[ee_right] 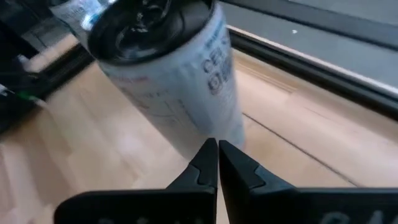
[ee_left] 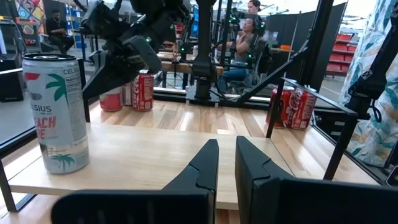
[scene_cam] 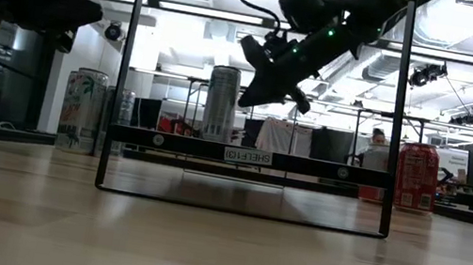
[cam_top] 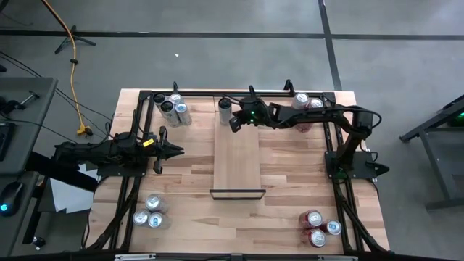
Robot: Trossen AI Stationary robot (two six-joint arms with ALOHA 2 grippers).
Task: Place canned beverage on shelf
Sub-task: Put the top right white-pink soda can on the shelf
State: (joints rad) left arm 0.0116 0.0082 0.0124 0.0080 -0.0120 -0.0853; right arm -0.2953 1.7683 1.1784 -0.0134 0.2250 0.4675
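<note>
Spreading widest below the camera, the butcher-block desk point(cam_top: 290, 217) is carrying the pale shelf point(cam_top: 238, 156), with a white can point(cam_top: 225, 111) standing upright at its far end. Just beside the can, the right end effector point(cam_top: 233, 124) is hovering closed and empty, while the left end effector point(cam_top: 178, 151) is waiting closed near the shelf's left side.

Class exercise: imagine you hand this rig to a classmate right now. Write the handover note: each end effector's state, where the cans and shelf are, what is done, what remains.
Right end effector: shut, empty, poised above the shelf's far end beside the white can.
Left end effector: shut, empty, waiting left of the shelf.
Shelf: mid-table, with the white can upright at its far end.
Other cans: a group at the far left, red cans at the far right, a silver group at the near left, red cans at the near right.
Done: one can on the shelf.
Left: pull the right arm back; shelve more only if wanted.
</note>
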